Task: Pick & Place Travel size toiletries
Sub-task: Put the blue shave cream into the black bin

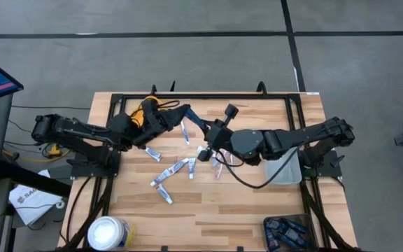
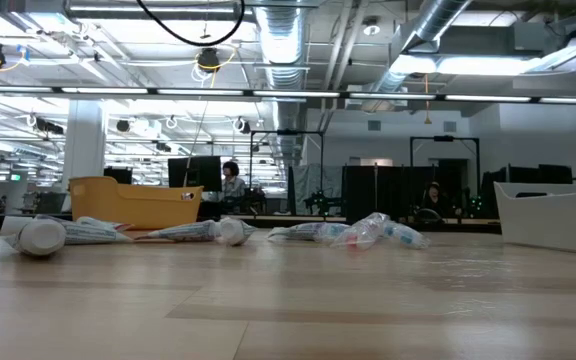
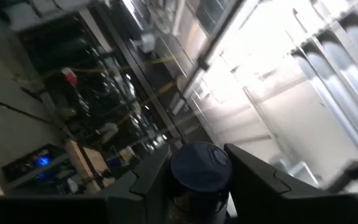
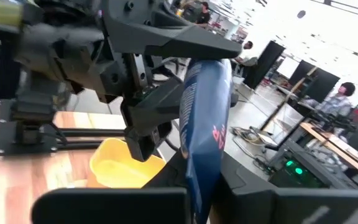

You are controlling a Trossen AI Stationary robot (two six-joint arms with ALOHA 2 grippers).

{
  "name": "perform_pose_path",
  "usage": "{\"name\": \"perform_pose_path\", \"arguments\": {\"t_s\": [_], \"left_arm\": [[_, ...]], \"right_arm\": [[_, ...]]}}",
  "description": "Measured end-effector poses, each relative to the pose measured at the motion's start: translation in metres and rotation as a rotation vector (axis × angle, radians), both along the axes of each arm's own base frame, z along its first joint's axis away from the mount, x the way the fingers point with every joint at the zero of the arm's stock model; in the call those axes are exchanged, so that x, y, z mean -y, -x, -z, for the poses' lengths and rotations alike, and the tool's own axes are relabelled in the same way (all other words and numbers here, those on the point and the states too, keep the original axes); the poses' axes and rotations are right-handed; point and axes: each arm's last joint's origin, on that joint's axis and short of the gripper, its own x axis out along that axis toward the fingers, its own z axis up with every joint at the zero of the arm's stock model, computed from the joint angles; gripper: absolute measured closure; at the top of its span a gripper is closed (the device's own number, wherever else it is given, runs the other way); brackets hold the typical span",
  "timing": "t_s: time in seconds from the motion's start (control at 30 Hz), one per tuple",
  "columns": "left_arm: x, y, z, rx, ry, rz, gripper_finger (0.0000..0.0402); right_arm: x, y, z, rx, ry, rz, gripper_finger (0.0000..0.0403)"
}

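Both grippers met above the middle of the table: the right gripper (image 4: 194, 168) had closed on a blue-and-white tube (image 4: 204, 118), and the left gripper (image 3: 197, 180) clamped its fingers partway around a dark round cap (image 3: 199, 168). Most of the job seemed left, since several tubes (image 1: 173, 171) lay scattered on the table (image 1: 257, 210), apart from the yellow bin (image 1: 145, 110).

A wooden table (image 1: 222, 210) carries scattered small tubes (image 1: 172, 170), a yellow bin (image 1: 145, 110) and a white tub (image 1: 109, 232).
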Motion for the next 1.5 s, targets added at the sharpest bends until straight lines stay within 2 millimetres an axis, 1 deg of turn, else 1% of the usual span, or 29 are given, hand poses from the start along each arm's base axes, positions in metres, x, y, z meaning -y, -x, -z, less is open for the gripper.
{"name": "perform_pose_path", "arguments": {"t_s": [0.07, 0.13, 0.23, 0.3, 0.33, 0.4, 0.5, 0.57, 0.63, 0.8, 0.93, 1.03, 1.13, 1.23, 1.37, 1.5], "left_arm": [[0.001, 0.001, -0.001, 0.005, -0.023, 0.029, 0.0249], [0.002, 0.002, -0.003, 0.015, -0.046, 0.058, 0.0237], [0.003, 0.001, -0.002, -0.003, -0.091, 0.096, 0.0218], [0.005, 0.001, -0.003, -0.014, -0.161, 0.129, 0.0209], [0.006, 0.002, -0.004, -0.008, -0.197, 0.152, 0.0205], [0.008, 0.003, -0.006, 0.001, -0.268, 0.195, 0.0202], [0.011, 0.004, -0.006, -0.009, -0.366, 0.261, 0.0205], [0.013, 0.005, -0.007, -0.003, -0.404, 0.305, 0.0209], [0.014, 0.005, -0.006, -0.009, -0.431, 0.354, 0.0213], [0.016, 0.003, -0.002, -0.049, -0.459, 0.419, 0.0222], [0.017, 0.003, -0.002, -0.044, -0.470, 0.444, 0.0226], [0.017, 0.003, -0.001, -0.049, -0.472, 0.454, 0.0226], [0.018, 0.003, -0.001, -0.052, -0.478, 0.469, 0.0227], [0.018, 0.003, 0.000, -0.063, -0.476, 0.472, 0.0227], [0.018, 0.002, 0.001, -0.070, -0.475, 0.474, 0.0227], [0.018, 0.002, 0.001, -0.070, -0.474, 0.474, 0.0227]], "right_arm": [[-0.004, 0.008, -0.006, 0.011, -0.006, -0.020, 0.0397], [-0.007, 0.021, -0.015, 0.033, -0.031, -0.036, 0.0399], [-0.009, 0.046, -0.029, 0.062, -0.104, -0.056, 0.0400], [-0.011, 0.065, -0.033, 0.057, -0.173, -0.071, 0.0401], [-0.013, 0.074, -0.032, 0.040, -0.215, -0.079, 0.0401], [-0.018, 0.094, -0.025, -0.023, -0.331, -0.110, 0.0401], [-0.026, 0.122, -0.008, -0.157, -0.599, -0.116, 0.0402], [-0.037, 0.137, 0.006, -0.287, -0.767, -0.080, 0.0402], [-0.052, 0.145, 0.023, -0.447, -0.891, -0.031, 0.0402], [-0.100, 0.159, 0.059, -0.892, -1.113, 0.087, 0.0402], [-0.142, 0.168, 0.082, -1.176, -1.211, 0.099, 0.0403], [-0.166, 0.177, 0.095, -1.369, -1.264, 0.119, 0.0403], [-0.181, 0.183, 0.107, -1.512, -1.267, 0.147, 0.0403], [-0.192, 0.182, 0.120, -1.611, -1.260, 0.162, 0.0403], [-0.204, 0.177, 0.142, -1.687, -1.206, 0.154, 0.0403], [-0.211, 0.170, 0.161, -1.735, -1.154, 0.146, 0.0403]]}}
